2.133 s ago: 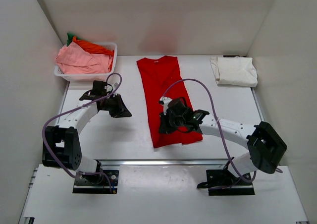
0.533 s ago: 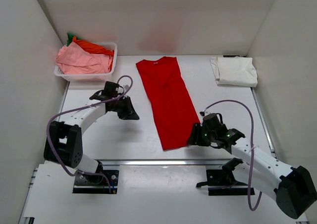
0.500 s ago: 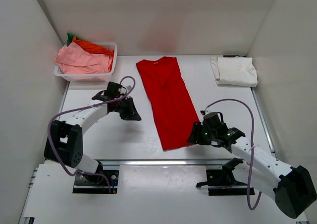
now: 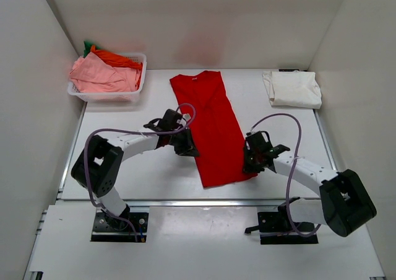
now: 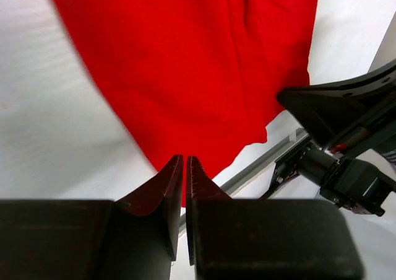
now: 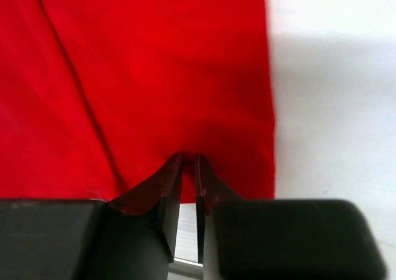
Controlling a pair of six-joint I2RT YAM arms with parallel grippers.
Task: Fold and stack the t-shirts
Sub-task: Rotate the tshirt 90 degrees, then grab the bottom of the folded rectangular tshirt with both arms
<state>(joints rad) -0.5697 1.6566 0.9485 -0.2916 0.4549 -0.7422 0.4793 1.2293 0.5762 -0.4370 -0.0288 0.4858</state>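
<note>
Jaws of the left gripper (image 4: 189,148) and right gripper (image 4: 249,163) stood nearly closed at opposite edges of the red t-shirt (image 4: 210,122), flat mid-tabletop (image 4: 136,168); whether cloth was pinched could not be told. Catching only one layer might drag it crooked.

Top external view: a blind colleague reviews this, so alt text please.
A red t-shirt lies lengthwise at centre, the left pincer and right pincer flanking its near end. A folded cream t-shirt lies far right; a basket of tees, far left.
</note>
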